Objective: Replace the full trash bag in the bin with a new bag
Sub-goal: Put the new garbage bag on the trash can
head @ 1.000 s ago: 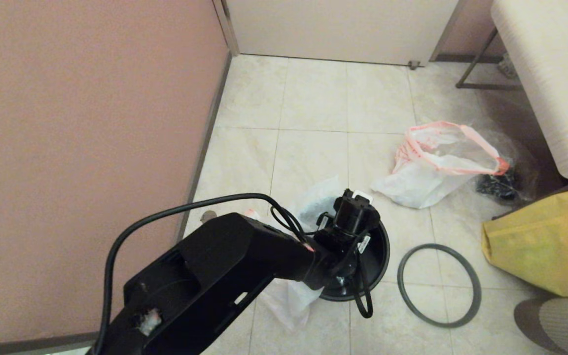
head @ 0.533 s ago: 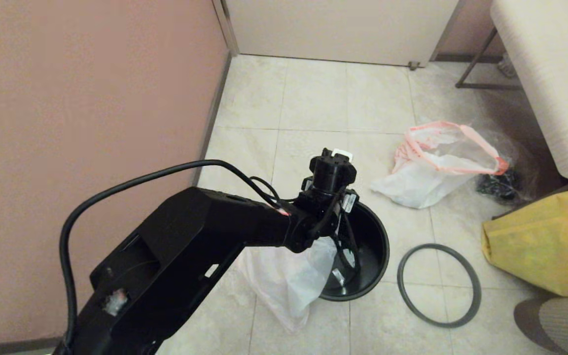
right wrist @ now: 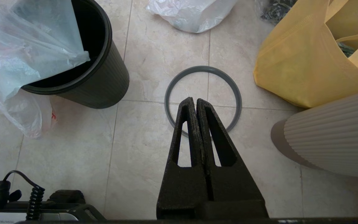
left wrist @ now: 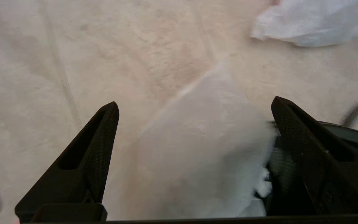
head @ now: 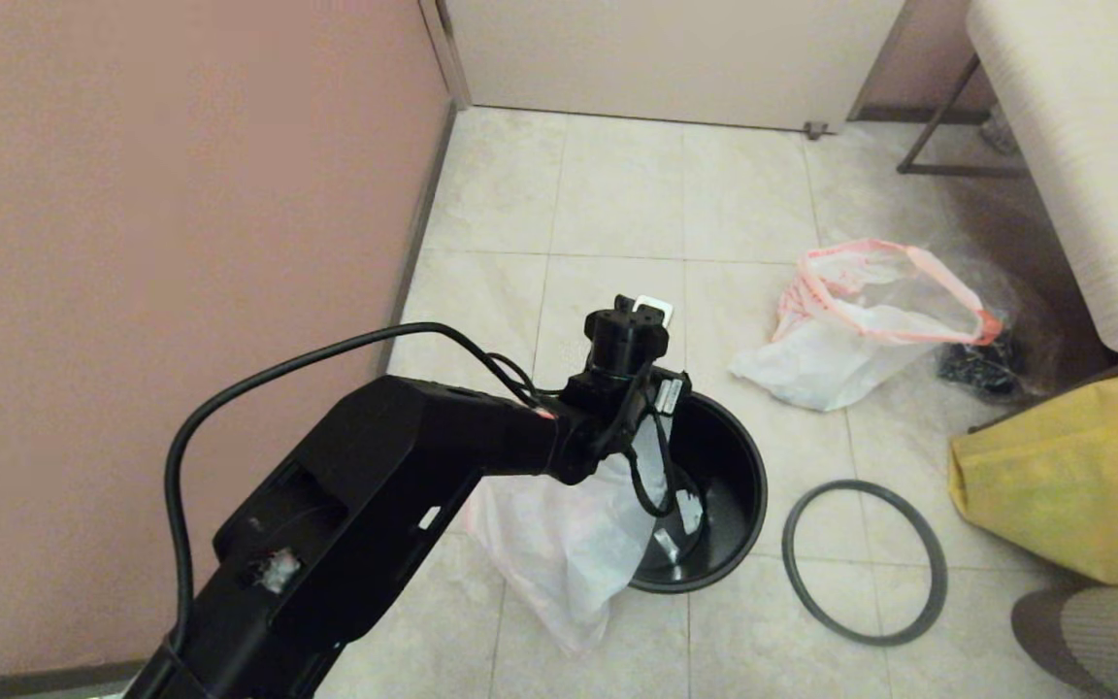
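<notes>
The black bin point(head: 726, 456) stands on the tiled floor. The limp new bag point(head: 559, 544) lies over its left rim, partly inside and mostly hanging outside. My left gripper point(left wrist: 194, 105) hovers above that rim, open, with the new bag point(left wrist: 204, 149) loose below its fingers. The full trash bag point(head: 860, 320), pink-rimmed, lies on the floor behind and to the right of the bin. The grey hoop point(head: 860, 483) lies flat to the right of the bin. My right gripper point(right wrist: 193, 99) hangs shut and empty over the hoop point(right wrist: 202, 67), beside the bin point(right wrist: 104, 74).
A big yellow bag point(head: 1064, 485) sits right of the hoop. A clear bag with black stuff point(head: 981, 364) lies behind the full bag. The pink wall point(head: 180, 291) runs along the left, a pale bench point(head: 1083, 146) stands at the right, and a ribbed beige object point(head: 1102, 631) is at the near right.
My left arm has lifted out of the bin and drawn back to the left. The new bag stays draped over the bin's left rim, now more visible.
</notes>
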